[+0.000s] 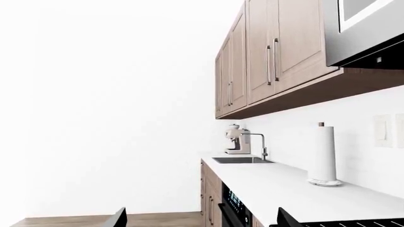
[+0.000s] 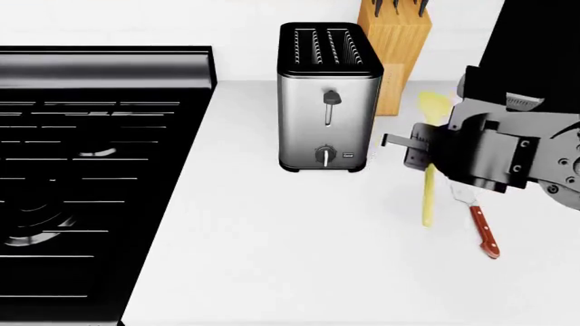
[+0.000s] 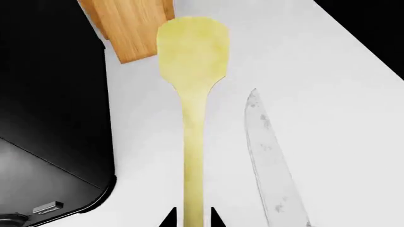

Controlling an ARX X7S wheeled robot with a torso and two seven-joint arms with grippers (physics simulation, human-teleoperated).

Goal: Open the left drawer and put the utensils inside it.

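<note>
The pale-yellow spatula point(image 2: 428, 193) point(image 3: 193, 94) is held in my right gripper, just above the white counter, right of the toaster. My right gripper point(image 3: 192, 220) point(image 2: 444, 153) is down over its thin handle. One black fingertip stands at each side, drawn in to about the handle's width. The knife point(image 2: 480, 227) lies beside it, silver blade point(image 3: 271, 161) alongside the handle and its reddish-brown handle toward the counter's front. My left gripper point(image 1: 200, 222) is raised and looks along the kitchen, open with nothing between its fingers. It does not show in the head view. The left drawer is out of view.
A steel toaster point(image 2: 328, 102) stands left of the spatula, and a wooden knife block point(image 2: 396, 47) stands behind it. The black stove point(image 2: 91, 170) fills the left. The left wrist view shows a paper towel roll point(image 1: 324, 153), a sink point(image 1: 243, 160) and upper cabinets point(image 1: 271, 52).
</note>
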